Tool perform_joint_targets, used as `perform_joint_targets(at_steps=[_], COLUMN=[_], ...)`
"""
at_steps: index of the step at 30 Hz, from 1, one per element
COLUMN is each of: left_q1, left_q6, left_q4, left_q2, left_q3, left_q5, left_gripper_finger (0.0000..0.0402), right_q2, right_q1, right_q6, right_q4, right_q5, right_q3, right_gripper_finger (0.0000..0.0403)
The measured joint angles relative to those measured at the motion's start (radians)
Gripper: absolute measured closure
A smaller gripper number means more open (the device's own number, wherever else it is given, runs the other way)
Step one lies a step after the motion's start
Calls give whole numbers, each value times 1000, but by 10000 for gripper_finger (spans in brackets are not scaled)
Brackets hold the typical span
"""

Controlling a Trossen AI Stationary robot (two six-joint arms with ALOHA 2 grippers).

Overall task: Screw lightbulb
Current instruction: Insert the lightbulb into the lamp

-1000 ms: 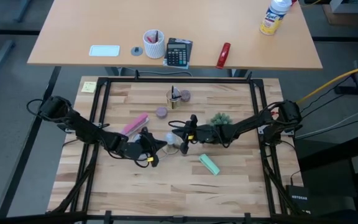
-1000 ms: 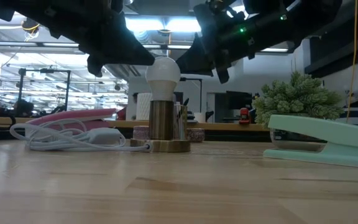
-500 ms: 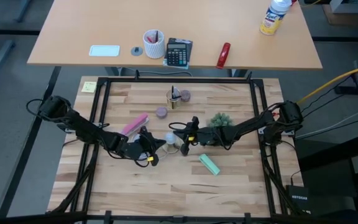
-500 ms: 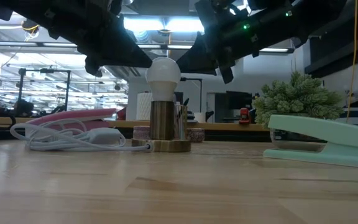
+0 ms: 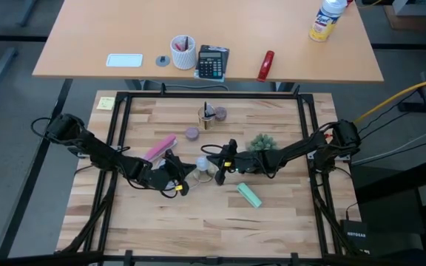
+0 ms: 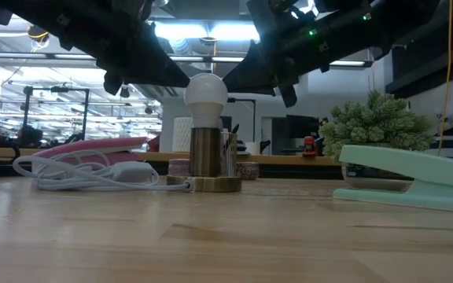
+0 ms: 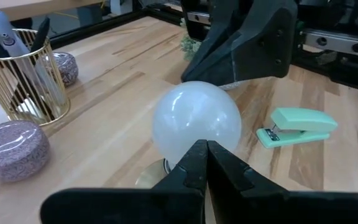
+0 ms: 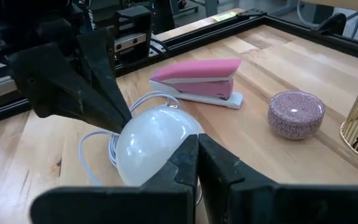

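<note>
Left gripper (image 7: 204, 155): fingers pressed together, holding nothing; tip sits just beside the lightbulb (image 6: 205, 93), on the side toward the table's left edge. In low view I can't tell if it touches the glass.
Right gripper (image 8: 197, 152): also pinched shut and empty; tip just beside the bulb from the opposite side, toward the right edge.
Lightbulb: frosted white, upright in a brass-coloured socket (image 6: 204, 153) on a round base, near the middle of the table (image 5: 198, 222). A white cord (image 6: 85, 174) runs off the base toward the pink stapler (image 8: 197, 81).
Step, my read: bulb looks seated; can't say if threads are fully tight.
Risk 1: two closed tips pushing from opp. sides could tip the small lamp base over, since it stands loose on the wood.
Risk 2: pushing w/ closed tips may slip on the smooth glass, so no real turn.
Risk 3: the grippers are v. close to each other; a swing could knock one into the other.
Risk 4: cord loop lies beside the base, could snag a finger.
Container: gold wire cup (image 7: 23, 74) toward the table's far edge, holds what seem to be pens.
Other: mint stapler (image 5: 248, 196) toward the near edge, well apart from the bulb.
</note>
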Motion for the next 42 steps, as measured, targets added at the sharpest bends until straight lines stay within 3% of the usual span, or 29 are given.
perform_joint_targets(at_steps=[7,12,23,31,37,42], left_q1=[0,12,16,-1,-51,-88], left_q6=[-2,-63,-63,61,117,167], left_q4=[-10,-45,-48,-47,-45,-83], left_q2=[1,4,-2,-198,-387,-376], left_q3=[-2,-2,-1,-1,0,1], left_q5=[-37,-73,-118,-145,-7,92], left_gripper_finger=[400,400,400,400,400,400], right_q2=[0,6,5,4,2,2], right_q1=[22,69,96,96,93,91], right_q6=[7,8,42,77,57,21], right_q4=[-4,-11,-11,124,254,214], right_q5=[8,-88,-10,90,207,301], right_q3=[0,-1,2,2,2,2], right_gripper_finger=[389,389,389,389,389,389])
